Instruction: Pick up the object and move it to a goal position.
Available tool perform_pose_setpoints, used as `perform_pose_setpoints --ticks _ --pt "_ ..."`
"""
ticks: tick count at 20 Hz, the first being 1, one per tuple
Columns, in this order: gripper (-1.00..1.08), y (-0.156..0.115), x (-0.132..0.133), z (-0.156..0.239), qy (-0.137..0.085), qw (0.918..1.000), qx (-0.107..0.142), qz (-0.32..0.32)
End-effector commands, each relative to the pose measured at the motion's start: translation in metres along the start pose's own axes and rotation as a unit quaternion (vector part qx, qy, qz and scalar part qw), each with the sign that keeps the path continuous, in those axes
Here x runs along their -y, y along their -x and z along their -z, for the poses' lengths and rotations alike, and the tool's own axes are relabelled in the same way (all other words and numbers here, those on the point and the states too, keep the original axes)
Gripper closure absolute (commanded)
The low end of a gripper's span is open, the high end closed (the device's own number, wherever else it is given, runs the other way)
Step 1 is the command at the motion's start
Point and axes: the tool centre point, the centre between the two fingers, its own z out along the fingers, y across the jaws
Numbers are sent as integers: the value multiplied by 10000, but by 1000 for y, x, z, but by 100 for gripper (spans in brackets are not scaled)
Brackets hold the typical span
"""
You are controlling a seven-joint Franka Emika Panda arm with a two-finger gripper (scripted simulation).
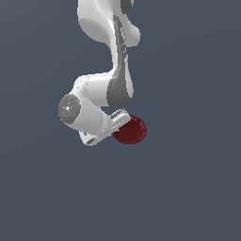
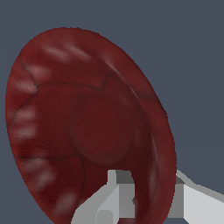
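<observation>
The object is a dark red, glossy bowl-like thing, seen in the exterior view just to the right of the white hand. My gripper is shut on its rim. In the wrist view the object fills most of the picture, tilted, with its hollow side and flat base facing the camera. My gripper pinches the rim between its two grey-white fingers, one inside the bowl and one outside. The white arm comes down from above the object.
</observation>
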Motion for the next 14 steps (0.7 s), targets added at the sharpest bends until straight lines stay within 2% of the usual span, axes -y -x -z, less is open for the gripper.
perform_pose_setpoints --ticks 1,14 --pt "108 -12 14 19 4 10000 -6 3" --pt "108 -59 64 89 3 10000 -9 -1"
